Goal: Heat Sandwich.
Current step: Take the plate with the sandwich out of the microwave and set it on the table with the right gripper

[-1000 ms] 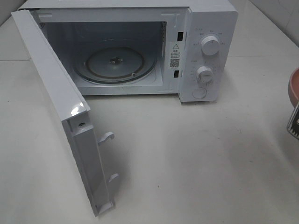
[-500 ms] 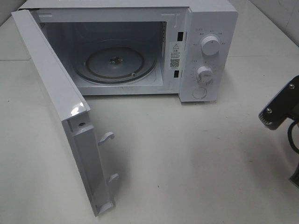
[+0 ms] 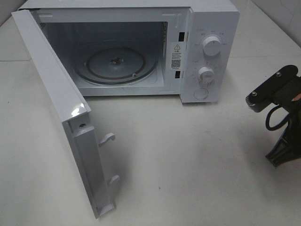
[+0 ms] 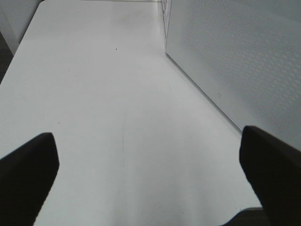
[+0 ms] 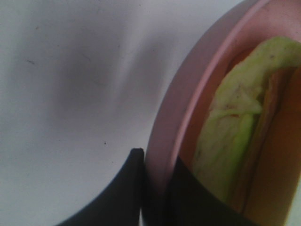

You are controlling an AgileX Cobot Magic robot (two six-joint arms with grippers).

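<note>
Microwave point(image 3: 141, 47) stood at the far side of the table point(image 3: 188, 155), door point(image 3: 61, 113) swung fully open toward the near left, glass turntable point(image 3: 115, 65) bare. Opening step judged done; loading, closing the door and setting the dials judged still to do. Right tool point(image 5: 157, 188) was clamped on the rim of the pink plate point(image 5: 178, 113), one finger outside the rim and one inside. Sandwich point(image 5: 240, 127) lay on that plate, green layer showing. In the overhead view only the right arm point(image 3: 277, 108) showed at the right edge, well apart from the microwave; plate and sandwich not visible there. Left tool point(image 4: 150, 165) was spread wide and held nothing, over bare table beside the door. Count: one microwave, one plate, one sandwich, two dials point(image 3: 211, 47), one round button point(image 3: 201, 93).
</note>
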